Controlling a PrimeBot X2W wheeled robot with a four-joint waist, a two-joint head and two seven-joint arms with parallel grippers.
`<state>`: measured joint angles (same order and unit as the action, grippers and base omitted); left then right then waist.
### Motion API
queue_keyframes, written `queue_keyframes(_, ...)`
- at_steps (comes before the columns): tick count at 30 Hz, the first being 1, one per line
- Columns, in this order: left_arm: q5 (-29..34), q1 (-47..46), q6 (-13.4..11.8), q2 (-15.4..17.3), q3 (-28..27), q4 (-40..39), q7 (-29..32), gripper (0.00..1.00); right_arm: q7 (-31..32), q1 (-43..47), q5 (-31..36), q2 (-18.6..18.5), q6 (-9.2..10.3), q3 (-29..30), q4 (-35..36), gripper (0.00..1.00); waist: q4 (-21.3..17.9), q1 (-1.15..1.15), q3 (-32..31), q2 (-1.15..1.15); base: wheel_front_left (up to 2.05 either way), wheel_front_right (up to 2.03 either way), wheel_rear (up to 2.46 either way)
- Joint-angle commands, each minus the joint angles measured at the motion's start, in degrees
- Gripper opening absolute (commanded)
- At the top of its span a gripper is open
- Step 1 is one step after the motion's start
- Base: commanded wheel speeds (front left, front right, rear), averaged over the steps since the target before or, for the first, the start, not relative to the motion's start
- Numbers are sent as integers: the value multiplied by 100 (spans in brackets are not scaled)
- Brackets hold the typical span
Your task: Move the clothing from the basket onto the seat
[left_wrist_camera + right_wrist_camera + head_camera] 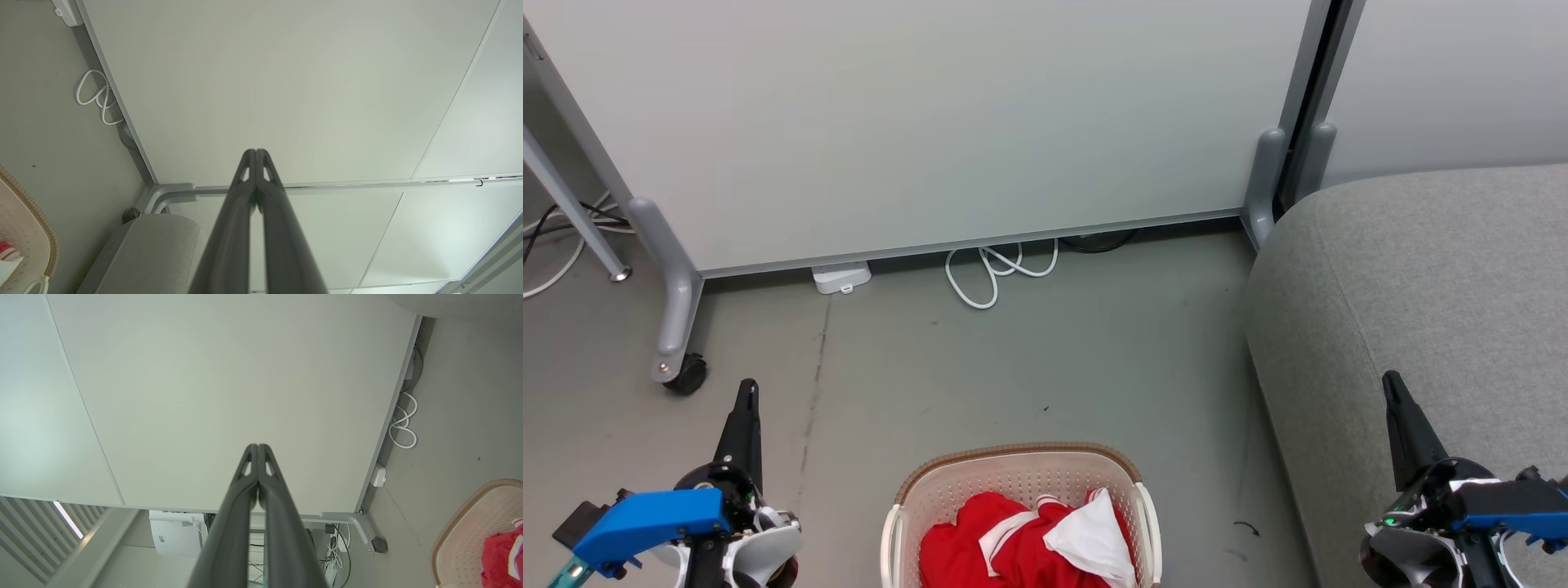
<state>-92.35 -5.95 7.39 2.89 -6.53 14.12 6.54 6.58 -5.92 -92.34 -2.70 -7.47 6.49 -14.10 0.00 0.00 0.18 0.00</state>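
Note:
The cream basket (913, 490) with its brown rim stands on the floor at the bottom centre, also seen at the left wrist view's corner as basket (24, 228) and in the right wrist view as basket (461, 535). Red clothing (980, 547) with white trim and white lining lies bunched inside it; the same clothing (500, 557) shows at the right wrist view's edge. The grey seat (1421, 302) fills the right side. My left gripper (747, 390) is shut, left of the basket above the floor. My right gripper (1391, 382) is shut, over the seat's front part. Both hold nothing.
A pale partition panel (931, 122) on grey feet with a caster (686, 377) stands behind the floor. A coiled white cable (992, 273) and a white box (841, 278) lie at its base. More cables (556, 237) trail at far left. Bare floor lies between basket and panel.

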Motion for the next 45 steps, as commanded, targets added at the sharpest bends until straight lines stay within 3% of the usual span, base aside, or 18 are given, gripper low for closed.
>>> queue_keyframes(1, -15, -54, 22, -5, -9, -21, 15, 0, 10, -57, -17, -36, -5, 6, 15, 0, 0, 0, 0, 0, 0, 0, 0)
queue_keyframes(7, -15, -54, 22, -5, -9, -21, 15, 0, 10, -57, -17, -36, -5, 6, 15, 0, 0, 0, 0, 0, 0, 0, 0)
queue_keyframes(8, 0, 0, 0, 0, 0, 0, 0, 100, 0, 0, 0, 0, 0, 0, 0, 100, 0, 0, 0, 0, 0, 0, 0)
queue_keyframes(20, 344, 168, -1, -24, 94, 42, -256, 100, -250, 133, 319, 27, 7, -121, -102, 100, 10, 0, 15, 0, 0, 0, 0)
queue_keyframes(31, 1609, 121, -35, -17, 223, -164, -546, 100, -542, 113, 1514, 18, 5, -272, 103, 100, 26, 0, 37, 0, 0, 0, 0)
queue_keyframes(45, 3564, 114, -355, -10, 667, -333, -868, 100, -865, 119, 3324, 7, 2, -493, 260, 100, 63, 0, 45, 0, 0, 0, 0)
